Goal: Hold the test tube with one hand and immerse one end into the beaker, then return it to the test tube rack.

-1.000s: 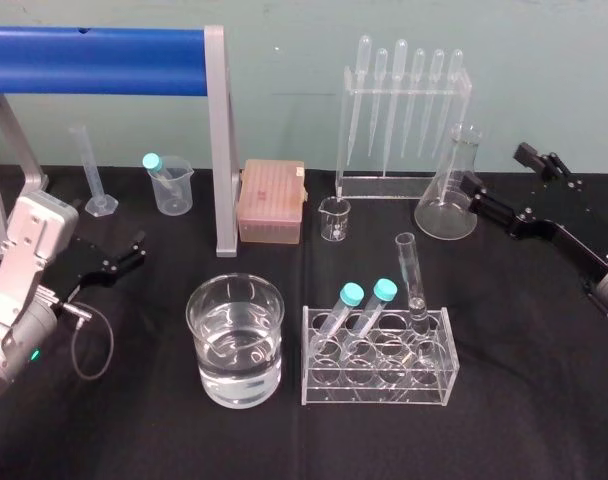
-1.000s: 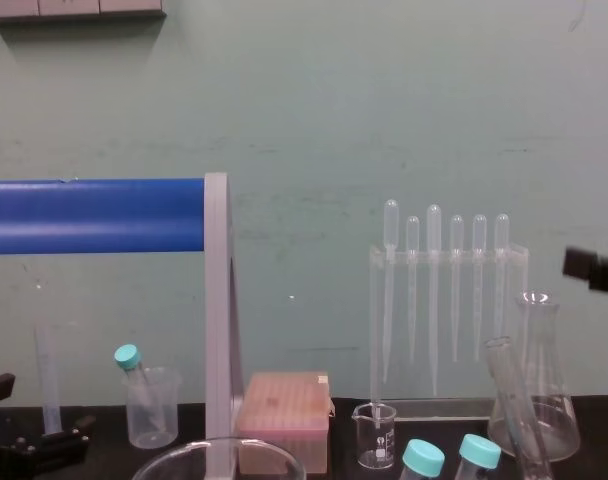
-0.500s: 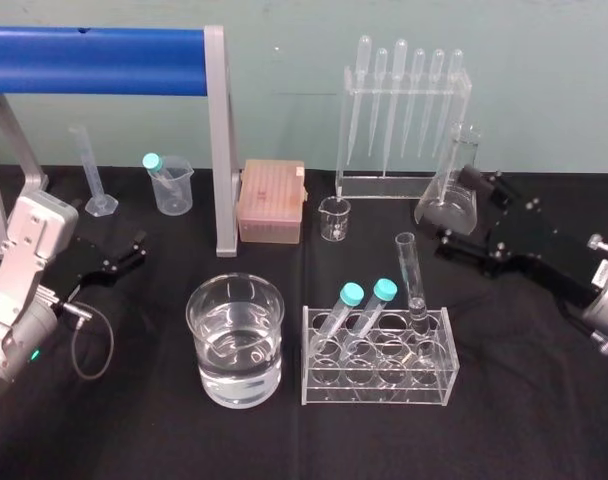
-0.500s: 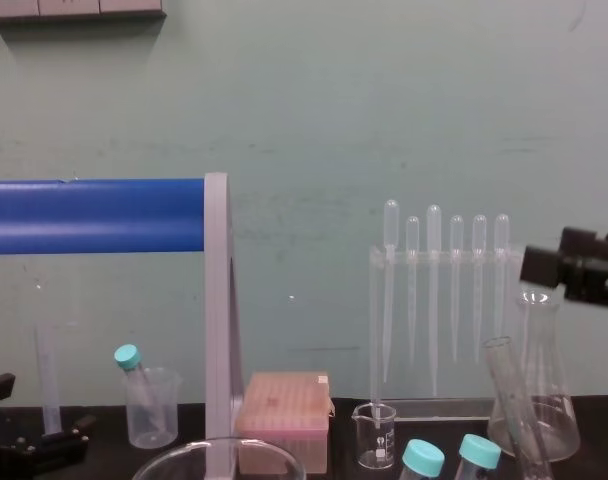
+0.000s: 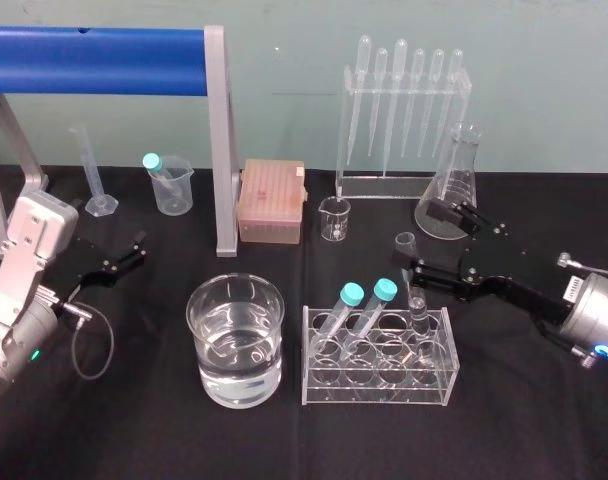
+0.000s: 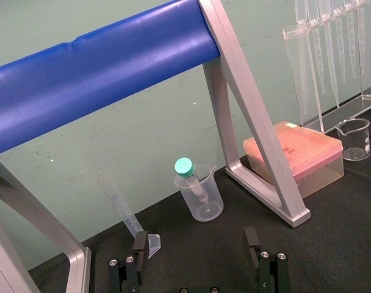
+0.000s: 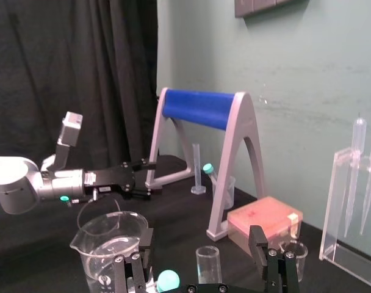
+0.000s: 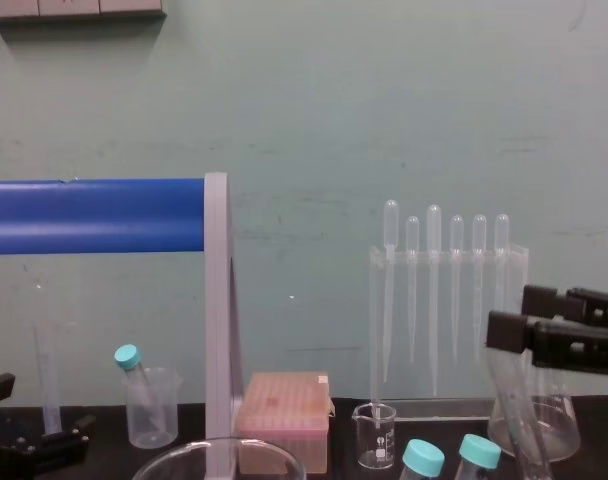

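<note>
Glass test tube [image 5: 417,298] stands near-upright in the rack [image 5: 376,392], its rim between the wide-spread jaws of the nearer right gripper [image 5: 416,237], while the left gripper [image 5: 136,250], also spread, sits well apart.

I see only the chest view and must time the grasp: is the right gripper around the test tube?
Observer: Yes. The head view shows the open right gripper with one finger each side of the test tube, near its rim.
Operator: Is the beaker filled?
Observer: Partly, with clear liquid; the beaker stands left of the test tube rack.
Operator: And the left gripper?
Observer: Open, parked at the table's left.
</note>
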